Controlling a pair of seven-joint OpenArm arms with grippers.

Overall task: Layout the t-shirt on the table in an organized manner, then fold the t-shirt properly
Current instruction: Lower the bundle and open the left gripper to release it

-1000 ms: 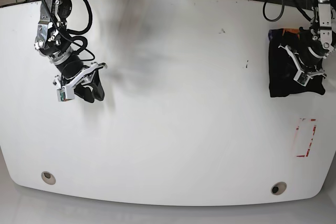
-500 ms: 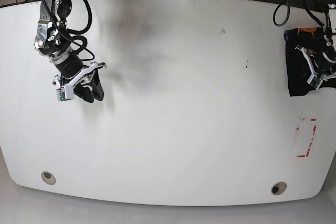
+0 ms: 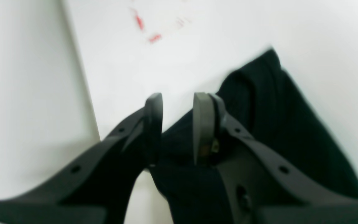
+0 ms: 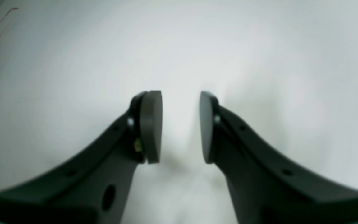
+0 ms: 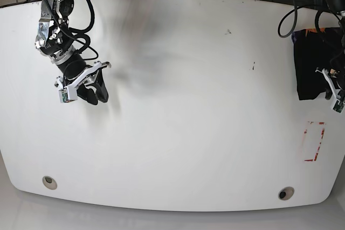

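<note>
**Shirt bunched at the table's far right edge, left gripper raised above it**

The left gripper [image 3: 177, 127] has its jaws parted a little, with black cloth of the shirt [image 3: 269, 124] lying below the pads, not between them. The shirt [image 5: 311, 68] lies as a dark folded bundle against the right edge of the table [image 5: 188, 133], toward the back corner, with a scrap of colour at its top. Just in front of it, along the same edge, sits the red tape rectangle [image 5: 314, 141].

The right gripper [image 4: 180, 127] hangs over bare white tabletop near the back left corner, jaws slightly apart and holding nothing. Two grommet holes [image 5: 49, 182] sit near the front edge.
</note>
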